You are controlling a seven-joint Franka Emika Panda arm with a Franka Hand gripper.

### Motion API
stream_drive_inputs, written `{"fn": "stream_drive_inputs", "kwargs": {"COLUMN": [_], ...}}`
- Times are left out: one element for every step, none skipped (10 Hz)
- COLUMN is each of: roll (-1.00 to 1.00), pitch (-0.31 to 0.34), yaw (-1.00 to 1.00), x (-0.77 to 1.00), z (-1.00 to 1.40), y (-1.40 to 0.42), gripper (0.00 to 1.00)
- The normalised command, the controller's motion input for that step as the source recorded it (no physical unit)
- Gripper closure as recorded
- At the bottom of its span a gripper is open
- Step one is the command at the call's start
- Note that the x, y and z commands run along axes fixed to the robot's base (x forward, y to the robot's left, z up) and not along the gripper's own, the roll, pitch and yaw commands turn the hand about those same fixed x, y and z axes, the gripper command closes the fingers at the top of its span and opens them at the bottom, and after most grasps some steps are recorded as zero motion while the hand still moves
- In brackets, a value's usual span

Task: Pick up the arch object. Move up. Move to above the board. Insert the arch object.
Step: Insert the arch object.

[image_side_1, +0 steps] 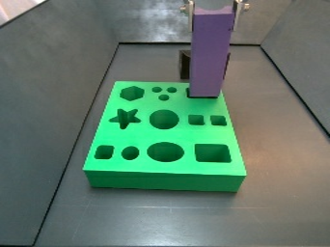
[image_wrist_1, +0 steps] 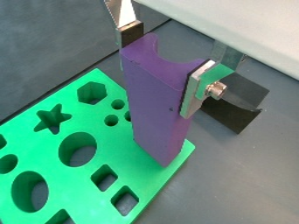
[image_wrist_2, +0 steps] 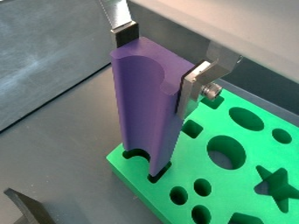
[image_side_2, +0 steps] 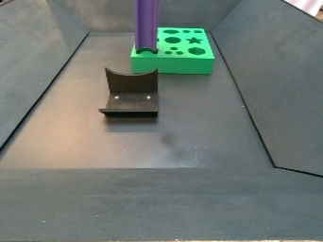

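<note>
The arch object (image_wrist_1: pixel 158 101) is a tall purple block with a curved notch in its upper end, and it stands upright. My gripper (image_wrist_1: pixel 165 59) is shut on its upper end, one silver finger (image_wrist_1: pixel 129 33) on each side; this shows in both wrist views, gripper (image_wrist_2: pixel 162 59) and block (image_wrist_2: pixel 146 105). The block's lower end is just over a cut-out at the edge of the green board (image_wrist_2: pixel 239 179), on the side toward the fixture. In the side views the block (image_side_1: pixel 211 53) (image_side_2: pixel 146 24) rises above that edge of the board (image_side_1: pixel 161 145) (image_side_2: pixel 187 55). The gripper (image_side_1: pixel 214 5) barely shows at the frame edge.
The dark L-shaped fixture (image_side_2: pixel 130 95) stands on the grey floor just beside the board; it also shows in a wrist view (image_wrist_1: pixel 239 101) and behind the block (image_side_1: pixel 186 66). Grey walls enclose the floor. The board's other holes, such as the star (image_side_1: pixel 125 119), hold nothing.
</note>
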Motion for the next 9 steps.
{"fn": "stream_drive_inputs", "kwargs": {"roll": [0.16,0.14,0.07,0.00,0.00,0.00,0.00,0.00,0.00], "pitch": [0.031,0.037,0.013,0.000,0.000,-0.004,0.000,0.000,-0.013], "yaw": [0.00,0.00,-0.01,-0.03,0.00,0.00,0.00,0.00,0.00], "x": [-0.01,0.00,0.00,0.00,0.01,0.00,0.00,0.01,0.00], "z": [-0.13,-0.11,-0.09,-0.02,-0.03,-0.08,-0.11,-0.12,-0.15], "y": [0.11,0.07,0.00,0.00,0.00,0.00,-0.07,-0.08,-0.05], "gripper": [1.00,1.00,1.00,1.00,1.00,1.00,1.00,1.00,1.00]}}
